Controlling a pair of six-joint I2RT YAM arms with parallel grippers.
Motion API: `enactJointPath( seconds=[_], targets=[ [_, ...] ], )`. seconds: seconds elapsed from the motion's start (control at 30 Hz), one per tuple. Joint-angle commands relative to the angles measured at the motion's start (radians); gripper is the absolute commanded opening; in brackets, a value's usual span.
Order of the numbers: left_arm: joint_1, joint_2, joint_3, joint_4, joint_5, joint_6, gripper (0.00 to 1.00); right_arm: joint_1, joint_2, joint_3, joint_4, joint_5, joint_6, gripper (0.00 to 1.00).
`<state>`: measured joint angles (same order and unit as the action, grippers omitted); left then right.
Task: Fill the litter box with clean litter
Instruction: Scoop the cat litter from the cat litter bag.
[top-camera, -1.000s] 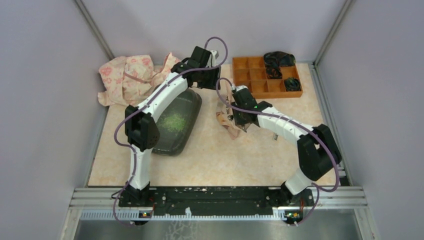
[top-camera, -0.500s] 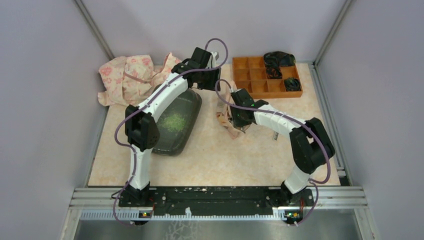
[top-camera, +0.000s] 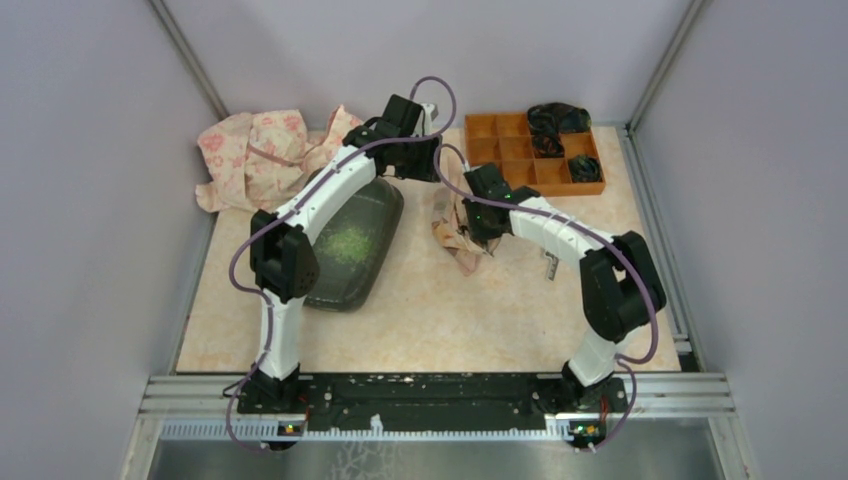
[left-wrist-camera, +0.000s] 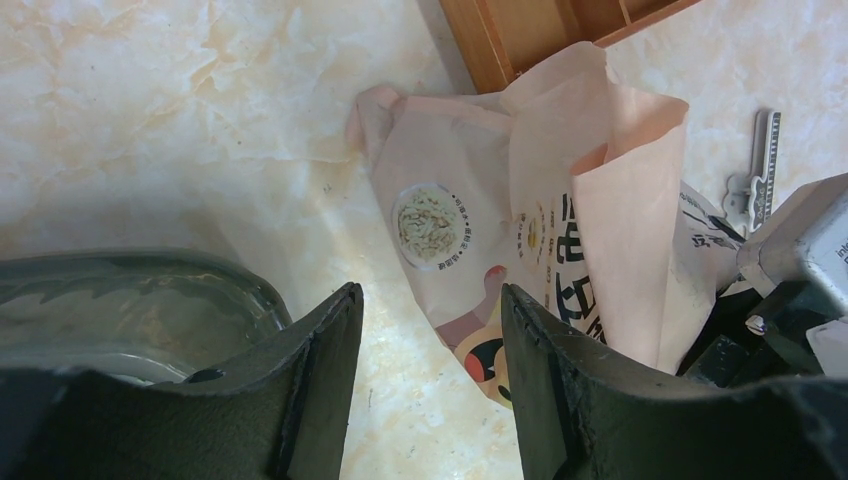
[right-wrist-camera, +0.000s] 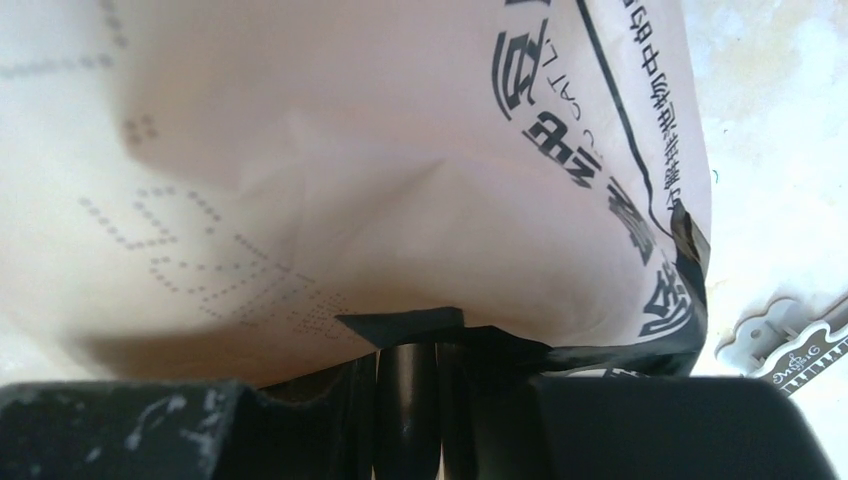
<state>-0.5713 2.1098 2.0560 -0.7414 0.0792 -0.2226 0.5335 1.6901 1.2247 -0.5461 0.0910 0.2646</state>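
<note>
Litter box (top-camera: 345, 296) at table's 9 o'clock, partly under left arm; clean litter (top-camera: 348, 243) a small green patch near its middle; left gripper (top-camera: 405, 165) hangs over box's 1 o'clock corner, jaws spread, nothing between; peach bag (top-camera: 452, 240) lies near box, at its 3 o'clock; right gripper (top-camera: 476, 230) down on bag, bag edge between jaws, cannot tell whether pinched; orange organiser (top-camera: 515, 150) at table's 1 o'clock; small ruler-marked tool at bag's 4 o'clock

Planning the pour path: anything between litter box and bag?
Only bare table between litter box and bag; the left wrist view shows it.
</note>
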Motion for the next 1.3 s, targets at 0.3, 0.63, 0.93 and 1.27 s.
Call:
enactJointPath(
  seconds=[0.3,0.63,0.93,1.27],
  targets=[
    [0.000,-0.039,-0.022,0.019,0.013,0.008,0.60,-0.003,-0.272,-0.039,0.134,0.063,-0.047,0.00],
    [0.000,-0.047,-0.021,0.016,0.012,0.005,0.60,-0.003,-0.413,-0.120,0.153,0.104,-0.043,0.00],
    [-0.001,-0.051,-0.030,0.017,0.011,0.003,0.60,0.052,-0.651,-0.329,0.220,0.185,-0.062,0.00],
    [-0.001,-0.067,-0.053,0.029,0.011,0.000,0.59,0.248,-0.795,-0.448,0.205,0.467,-0.027,0.00]
  ],
)
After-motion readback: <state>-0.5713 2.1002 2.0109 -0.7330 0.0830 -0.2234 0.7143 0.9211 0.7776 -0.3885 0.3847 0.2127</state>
